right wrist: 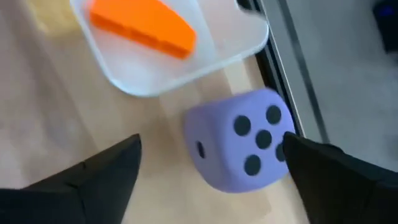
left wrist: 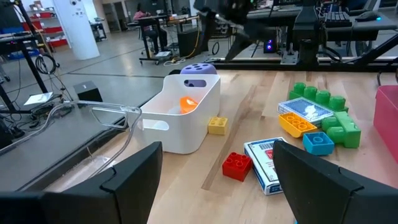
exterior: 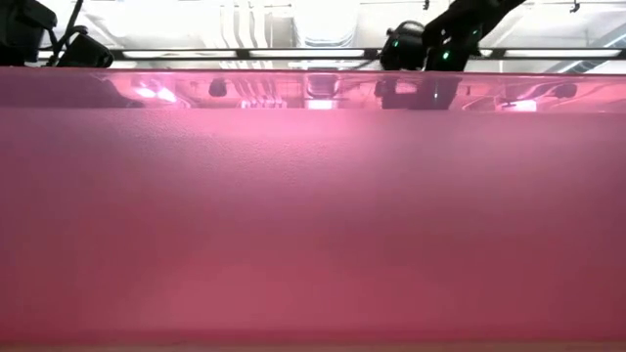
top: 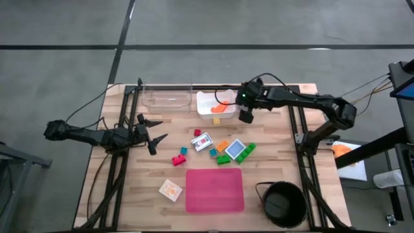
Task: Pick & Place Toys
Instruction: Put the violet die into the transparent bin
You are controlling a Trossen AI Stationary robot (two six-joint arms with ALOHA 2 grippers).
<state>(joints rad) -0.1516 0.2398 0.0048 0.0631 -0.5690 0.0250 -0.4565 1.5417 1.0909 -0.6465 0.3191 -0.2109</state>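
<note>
Your right end effector point(right wrist: 211, 165) hangs wide open over the purple die point(right wrist: 239, 140), which lies on the bench just right of the white tub point(top: 206, 111); a skewed closure risks the die rolling off the nearby far edge.

Dice: one, a purple die point(right wrist: 239, 149).
Cards: three, a white card point(top: 202, 141), a blue card point(top: 235, 150), an orange card point(top: 171, 189).
Green blocks: two, a green block point(top: 223, 159) and a second green block point(top: 246, 152).
Teal blocks: two, a teal block point(top: 213, 153) and a second teal block point(top: 184, 151).
Red blocks: probably two, a red block point(top: 196, 133) and a pinkish block point(top: 178, 159).
Orange blocks: two, an orange block point(top: 222, 145) and an orange piece point(top: 217, 109).
Yellow blocks: one, a yellow block point(top: 216, 119).
Tubs: one, a white tub point(top: 202, 107).
Mats: one, a pink mat point(top: 214, 189).
Buckets: one, a black bucket point(top: 283, 202).
Clear trays: one, a clear tray point(top: 167, 98).
</note>
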